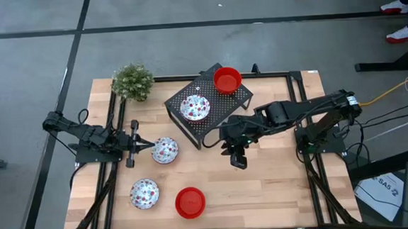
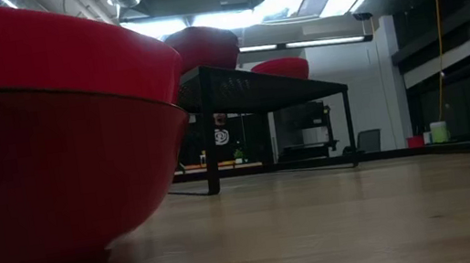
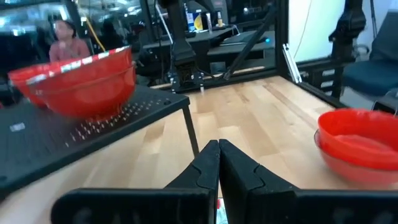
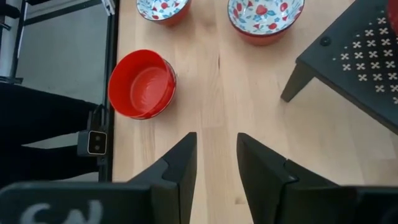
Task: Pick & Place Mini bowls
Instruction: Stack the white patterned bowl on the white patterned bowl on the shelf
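From above, five bowls show: a red bowl (image 1: pixel 227 80) and a speckled bowl (image 1: pixel 195 108) sit on the black rack (image 1: pixel 183 126), two more speckled bowls (image 1: pixel 165 150) (image 1: pixel 144 194) lie on the table (image 1: pixel 279 188), and a second red bowl (image 1: pixel 190 202) stands near the front edge. The left gripper (image 1: pixel 140 142) points at the nearer speckled bowl, fingers pinched together on nothing. The right gripper (image 1: pixel 236 157) hangs just in front of the rack. The low view adds only the front red bowl (image 2: pixel 44 149) looming close, with the rack (image 2: pixel 257 91) behind. The left wrist view confirms its fingers (image 3: pixel 208 171) touching. The right wrist view shows its fingers (image 4: pixel 183 165) parted and empty above bare wood, beside the red bowl (image 4: pixel 141 84)
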`<state>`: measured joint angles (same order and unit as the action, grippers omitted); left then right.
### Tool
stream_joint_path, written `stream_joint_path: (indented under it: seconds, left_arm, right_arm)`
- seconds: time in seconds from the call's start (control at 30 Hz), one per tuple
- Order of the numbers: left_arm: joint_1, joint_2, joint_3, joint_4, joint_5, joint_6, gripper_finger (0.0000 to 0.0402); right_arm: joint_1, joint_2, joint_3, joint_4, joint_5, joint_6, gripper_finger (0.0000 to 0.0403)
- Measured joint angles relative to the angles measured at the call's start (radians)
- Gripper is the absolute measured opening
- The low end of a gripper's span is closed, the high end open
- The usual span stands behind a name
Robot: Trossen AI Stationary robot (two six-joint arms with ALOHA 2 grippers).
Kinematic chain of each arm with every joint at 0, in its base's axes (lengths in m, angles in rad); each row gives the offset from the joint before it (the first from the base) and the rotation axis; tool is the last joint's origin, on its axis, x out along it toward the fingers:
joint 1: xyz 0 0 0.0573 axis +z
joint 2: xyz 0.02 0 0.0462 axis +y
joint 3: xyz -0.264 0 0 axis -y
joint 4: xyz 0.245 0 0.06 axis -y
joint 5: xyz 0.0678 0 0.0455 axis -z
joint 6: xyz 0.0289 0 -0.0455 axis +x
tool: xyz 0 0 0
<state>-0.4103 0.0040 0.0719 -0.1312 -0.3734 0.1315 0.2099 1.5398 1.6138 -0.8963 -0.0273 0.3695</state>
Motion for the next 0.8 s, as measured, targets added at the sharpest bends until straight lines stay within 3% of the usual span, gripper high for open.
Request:
stream_joint_path:
  seconds: [0.37,0.7,0.8]
  left_arm:
    - [0.0,0.0,0.0,0.002,-0.015,-0.013,0.0004]
    - [0.0,0.0,0.0,0.126,0.003,-0.746,0.0004]
    - [0.0,0.0,0.0,0.144,-0.009,-0.824,0.0004]
  right_arm:
    - [0.005,0.008,0.0,0.0,0.0,0.18,0.0114]
    - [0.021,0.089,0.0,0.005,-0.001,0.401,0.0114]
    - [0.031,0.128,0.0,0.003,-0.003,0.411,0.0114]
